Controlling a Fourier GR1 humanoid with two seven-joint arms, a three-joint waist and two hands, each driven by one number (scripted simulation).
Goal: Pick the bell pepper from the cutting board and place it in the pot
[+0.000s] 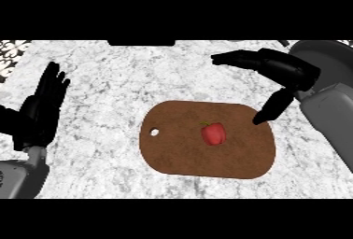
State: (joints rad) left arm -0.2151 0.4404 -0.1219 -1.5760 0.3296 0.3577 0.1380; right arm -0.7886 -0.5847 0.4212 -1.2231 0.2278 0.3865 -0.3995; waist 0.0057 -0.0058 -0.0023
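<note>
A small red bell pepper (214, 134) with a green stem lies near the middle of a brown cutting board (179, 154). My right hand (279, 65) hovers over the board's upper right corner, fingers stretched left and thumb pointing down toward the board edge, open and holding nothing. It is apart from the pepper, up and to the right of it. My left hand (40, 109) rests open at the left edge, fingers up. The pot is partly visible at the upper right, behind my right arm.
The board lies on a white marbled counter (117, 84). A dark object (141, 43) shows at the top edge, cut off. A patterned surface (12, 53) borders the counter at the upper left.
</note>
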